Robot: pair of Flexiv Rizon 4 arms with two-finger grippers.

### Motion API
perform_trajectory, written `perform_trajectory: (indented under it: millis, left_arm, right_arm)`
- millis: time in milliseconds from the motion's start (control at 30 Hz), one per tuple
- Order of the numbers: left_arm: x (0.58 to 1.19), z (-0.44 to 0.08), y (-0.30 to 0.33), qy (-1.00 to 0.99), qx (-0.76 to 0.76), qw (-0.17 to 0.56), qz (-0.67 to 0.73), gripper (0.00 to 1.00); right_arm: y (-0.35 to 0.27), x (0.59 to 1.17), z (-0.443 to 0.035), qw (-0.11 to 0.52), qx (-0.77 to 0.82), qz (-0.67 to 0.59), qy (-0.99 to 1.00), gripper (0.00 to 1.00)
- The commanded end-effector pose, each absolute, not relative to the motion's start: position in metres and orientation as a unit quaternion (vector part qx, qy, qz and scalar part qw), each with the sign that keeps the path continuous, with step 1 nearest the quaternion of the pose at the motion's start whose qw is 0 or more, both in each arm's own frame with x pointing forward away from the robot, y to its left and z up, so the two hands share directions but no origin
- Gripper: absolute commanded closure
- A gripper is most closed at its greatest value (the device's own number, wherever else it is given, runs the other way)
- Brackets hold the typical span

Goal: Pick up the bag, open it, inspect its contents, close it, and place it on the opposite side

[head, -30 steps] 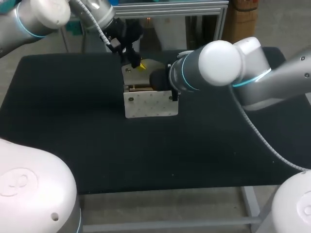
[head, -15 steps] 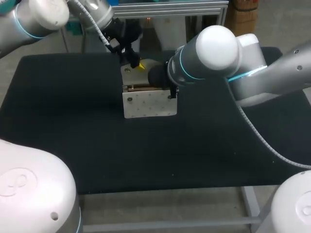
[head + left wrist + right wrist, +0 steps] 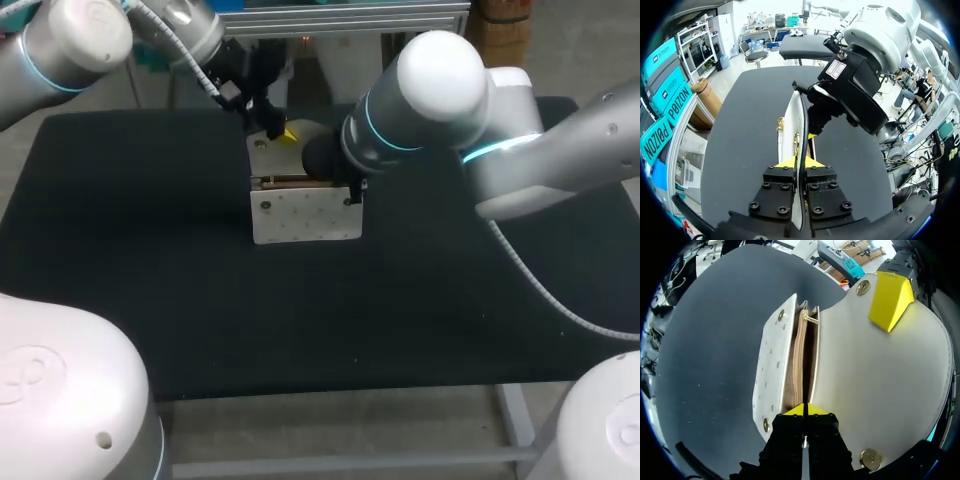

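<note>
A white studded bag (image 3: 305,215) stands mid-table with its flap (image 3: 312,137) lifted back. My left gripper (image 3: 280,132) is shut on the flap's far edge; in the left wrist view the thin flap (image 3: 799,115) runs between its yellow tips (image 3: 800,162). My right gripper (image 3: 805,411) is shut on the bag's rim at one end of the mouth. Ahead of it show the tan lining (image 3: 799,365), the front wall (image 3: 771,365) and the open flap (image 3: 875,370) with the left fingertip (image 3: 890,300) on it. In the head view the right arm's wrist (image 3: 335,155) hides its fingers.
The black table (image 3: 150,250) stretches wide to both sides of the bag and toward the front edge. The right arm's bulky elbow (image 3: 440,90) hangs over the table's back right. Gold snaps (image 3: 870,458) sit on the flap's inner face.
The right arm's elbow has swung left and farther back over the table. The bag has shifted slightly left with it. The left gripper has kept its hold on the flap.
</note>
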State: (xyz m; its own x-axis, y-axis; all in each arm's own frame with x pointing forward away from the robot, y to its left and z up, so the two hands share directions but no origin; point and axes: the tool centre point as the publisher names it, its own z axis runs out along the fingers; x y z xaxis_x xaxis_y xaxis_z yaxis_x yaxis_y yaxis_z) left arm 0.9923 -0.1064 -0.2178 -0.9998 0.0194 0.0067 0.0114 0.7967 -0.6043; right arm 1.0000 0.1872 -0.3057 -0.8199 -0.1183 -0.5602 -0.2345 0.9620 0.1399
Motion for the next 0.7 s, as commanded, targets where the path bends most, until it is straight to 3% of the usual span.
perform_trajectory:
  millis: [33,700]
  left_arm:
    - [0.9878,-0.2156,-0.1038,-0.946,-0.004,0.002,0.324,1.00]
    - [0.9882,-0.2164,-0.1027,-0.945,0.000,0.003,0.326,1.00]
  right_arm:
    - [0.1906,0.9989,-0.3158,0.272,-0.093,0.094,0.953,1.00]
    - [0.1948,0.9896,-0.3099,0.301,-0.099,0.097,0.943,0.98]
